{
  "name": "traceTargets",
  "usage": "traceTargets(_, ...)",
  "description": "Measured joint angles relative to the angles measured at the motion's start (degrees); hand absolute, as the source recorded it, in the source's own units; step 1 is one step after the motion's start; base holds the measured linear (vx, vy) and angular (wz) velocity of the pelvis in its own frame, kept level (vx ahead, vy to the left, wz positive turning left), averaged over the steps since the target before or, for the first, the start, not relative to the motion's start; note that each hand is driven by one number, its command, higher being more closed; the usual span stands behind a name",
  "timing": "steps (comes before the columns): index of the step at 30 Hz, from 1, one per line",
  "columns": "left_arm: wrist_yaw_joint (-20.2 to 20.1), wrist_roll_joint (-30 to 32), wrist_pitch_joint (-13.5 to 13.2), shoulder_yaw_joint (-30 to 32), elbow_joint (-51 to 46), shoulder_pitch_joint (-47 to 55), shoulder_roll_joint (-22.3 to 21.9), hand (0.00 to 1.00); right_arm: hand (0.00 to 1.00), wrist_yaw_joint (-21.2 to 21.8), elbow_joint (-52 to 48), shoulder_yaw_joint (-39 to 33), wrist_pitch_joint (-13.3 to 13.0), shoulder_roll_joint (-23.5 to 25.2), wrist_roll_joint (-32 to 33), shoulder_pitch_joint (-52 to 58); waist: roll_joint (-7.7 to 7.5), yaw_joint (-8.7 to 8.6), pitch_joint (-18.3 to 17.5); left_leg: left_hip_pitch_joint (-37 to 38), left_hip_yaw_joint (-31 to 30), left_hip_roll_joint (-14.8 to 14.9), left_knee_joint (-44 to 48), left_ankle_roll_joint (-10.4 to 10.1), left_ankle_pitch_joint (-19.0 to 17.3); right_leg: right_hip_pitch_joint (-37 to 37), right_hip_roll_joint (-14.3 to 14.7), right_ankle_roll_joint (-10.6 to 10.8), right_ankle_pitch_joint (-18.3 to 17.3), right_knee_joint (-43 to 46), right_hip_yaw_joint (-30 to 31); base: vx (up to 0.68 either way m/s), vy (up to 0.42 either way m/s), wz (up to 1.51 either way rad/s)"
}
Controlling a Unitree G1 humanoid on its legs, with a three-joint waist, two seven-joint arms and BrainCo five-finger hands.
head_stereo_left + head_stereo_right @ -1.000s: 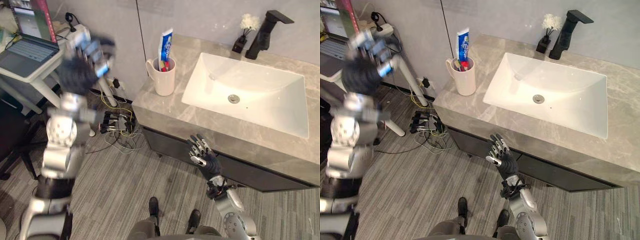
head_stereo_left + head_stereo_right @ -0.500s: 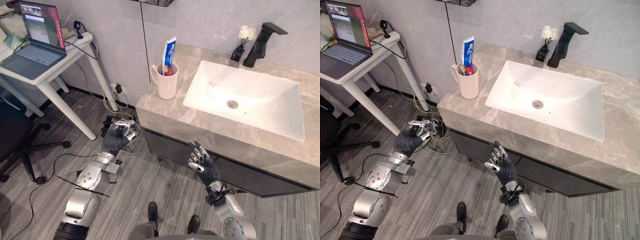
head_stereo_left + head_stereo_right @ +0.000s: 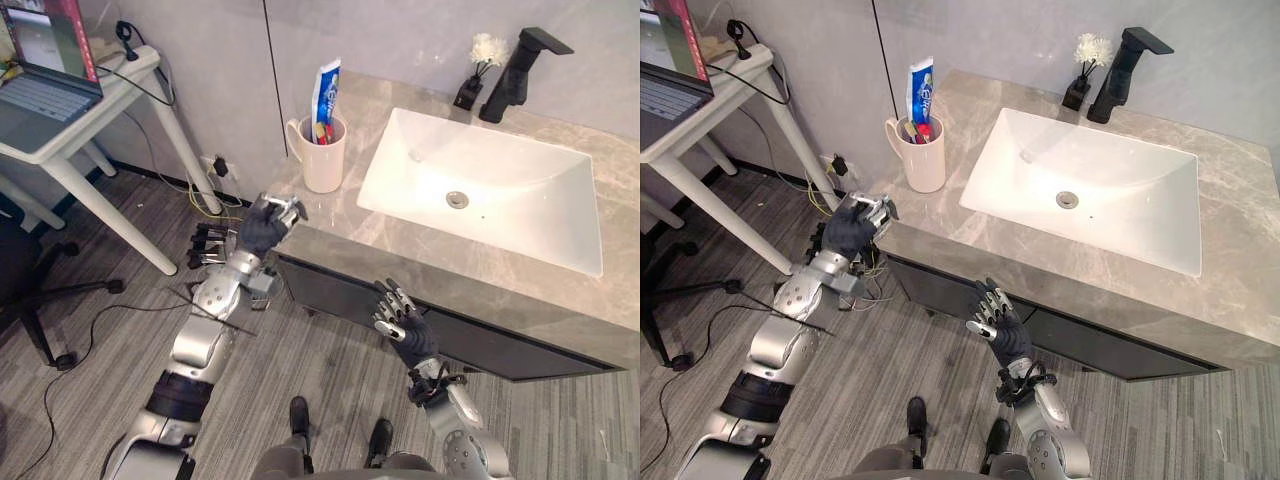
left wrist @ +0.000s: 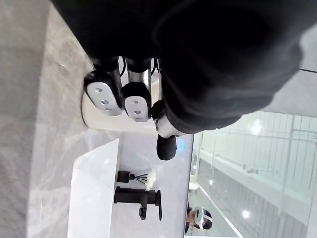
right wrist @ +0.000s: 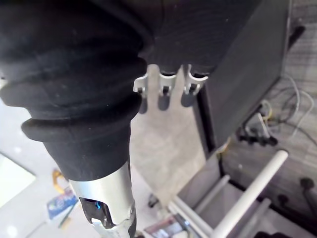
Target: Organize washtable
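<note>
We count one cream cup point(image 3: 322, 155), one blue-white tube point(image 3: 327, 88) inside, on the table point(image 3: 345, 218); left robot hand point(image 3: 268, 222) curled empty, right robot hand point(image 3: 405, 322) spread.

One cup point(image 3: 323, 165); one toothpaste tube point(image 3: 327, 85); one tap point(image 3: 508, 88); one sink point(image 3: 520, 190).

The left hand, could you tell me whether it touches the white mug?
Apart: the left eye view shows bare countertop between the left hand and the white mug.
</note>
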Motion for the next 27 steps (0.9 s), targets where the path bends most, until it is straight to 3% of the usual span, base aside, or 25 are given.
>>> traceTargets(11, 2.23, 0.94, -0.11, -0.07, 4.54, -8.42, 1.51, 1.0, 0.0, 0.01, -0.18, 0.18, 0.03, -0.03, 0.03, -0.83, -0.75, -1.45, 2.66, -1.3, 0.74, 0.02, 0.06, 0.01, -0.01, -2.03, -0.17, -0.02, -0.04, 0.81, 0.81, 0.03, 0.015, -0.03)
traceTargets(27, 3.47, 2.08, -0.14, -1.29, 10.58, -17.23, 2.74, 1.0, 0.0, -0.06, -0.85, 1.02, 0.01, -0.98, 0.14, -1.36, -1.35, -1.53, 6.58, -3.24, 0.99, 0.0, 0.1, 0.04, 0.01, -4.11, 0.07, -0.04, 0.0, 0.94, 1.0, 0.03, 0.013, -0.01)
